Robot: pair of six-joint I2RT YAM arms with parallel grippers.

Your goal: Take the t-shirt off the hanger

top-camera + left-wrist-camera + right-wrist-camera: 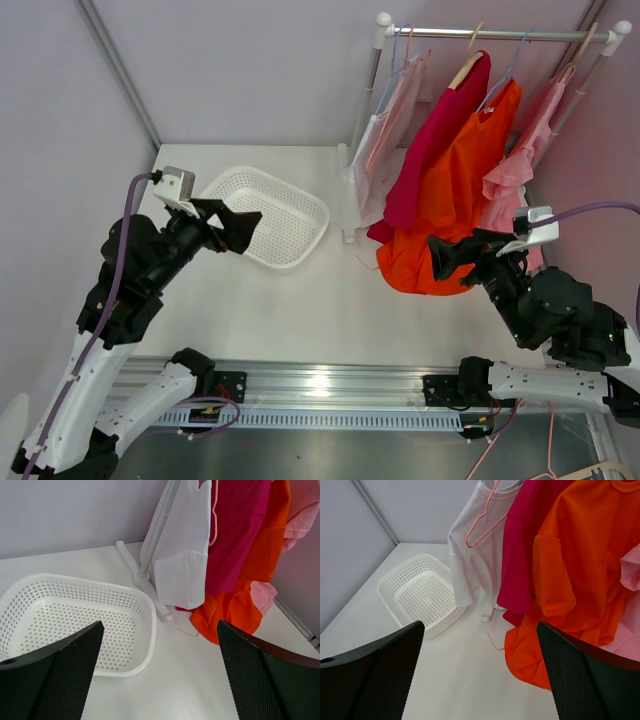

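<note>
Several t-shirts hang on a rail (500, 33) at the back right: a white one (378, 150), a magenta one (435, 140), an orange one (462, 200) whose hem rests on the table, and a pink one (520, 170). The orange shirt also shows in the right wrist view (570, 580) and the left wrist view (235, 610). My left gripper (235, 228) is open and empty above the near edge of the basket. My right gripper (455, 258) is open and empty, just in front of the orange shirt's hem.
A white perforated basket (268, 215) stands on the table left of the rack, and shows in the left wrist view (75, 620). The rack's post and foot (145, 575) stand to its right. A light blue hanger (482, 525) holds the white shirt. Walls close in left and right.
</note>
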